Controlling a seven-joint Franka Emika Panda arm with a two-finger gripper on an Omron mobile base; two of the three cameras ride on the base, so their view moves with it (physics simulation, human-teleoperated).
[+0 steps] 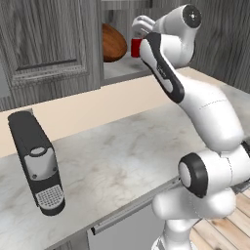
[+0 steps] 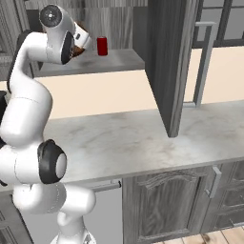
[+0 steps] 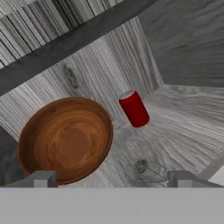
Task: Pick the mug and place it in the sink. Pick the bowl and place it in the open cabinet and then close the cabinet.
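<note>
A grey marble counter runs under a dark wood-grain cabinet whose door stands swung out toward the robot. Inside on the shelf, seen from the hand, the bowl lies just ahead and to the left, tipped up on its edge against the back wall, and a small red soda can stands beyond it to the right. The gripper has its jaws spread wide with nothing between them. The risks, as I judge them: the bowl could slide or roll down off its lean, since it is not lying flat; the hand could clip the red piece on its way out; closing could pinch the arm if it lingers. The arm is folded high, elbow bent, wrist reaching into the cabinet mouth
</note>
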